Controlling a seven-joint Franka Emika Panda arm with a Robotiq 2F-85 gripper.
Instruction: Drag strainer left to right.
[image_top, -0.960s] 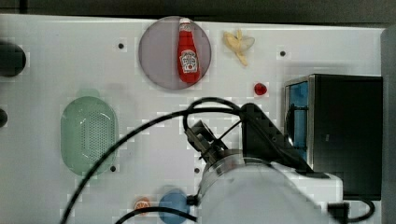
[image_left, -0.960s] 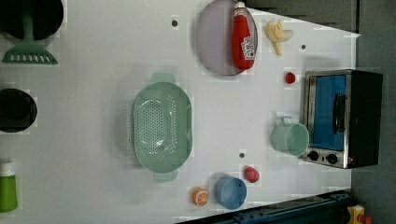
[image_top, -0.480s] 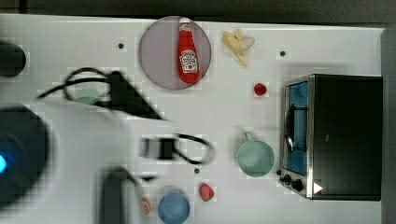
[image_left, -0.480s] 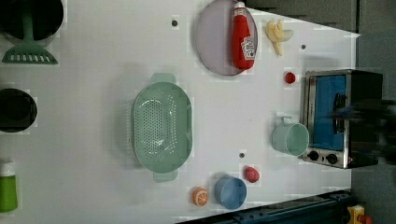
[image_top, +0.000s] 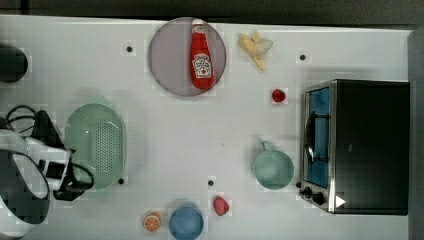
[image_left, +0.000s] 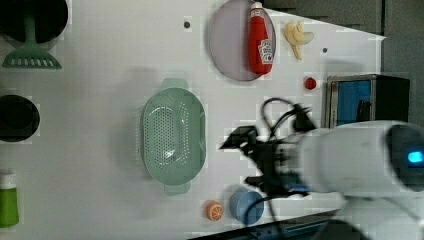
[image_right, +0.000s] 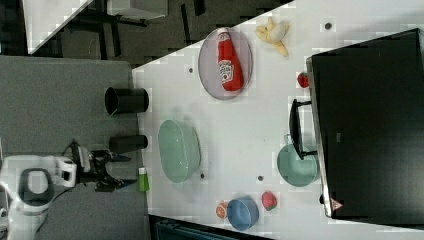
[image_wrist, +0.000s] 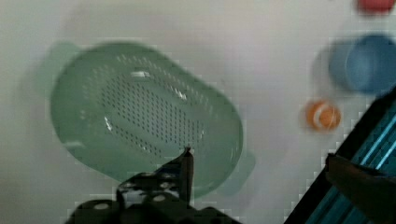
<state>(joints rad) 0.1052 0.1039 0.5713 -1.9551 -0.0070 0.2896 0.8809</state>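
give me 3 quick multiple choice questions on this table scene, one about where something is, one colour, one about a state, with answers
1. What does the ketchup bottle lie on?
A. the grey-lilac plate
B. the toaster oven
C. the blue bowl

2. What colour is the strainer?
A. bright red
B. pale mint green
C. black

3. What is inside the strainer?
A. the banana
B. the teal mug
C. nothing

Answers: 1 A, the top view shows the bottle flat on the plate. 2 B, it looks mint green in the top view and left view. 3 C, its dotted base lies bare in the wrist view.
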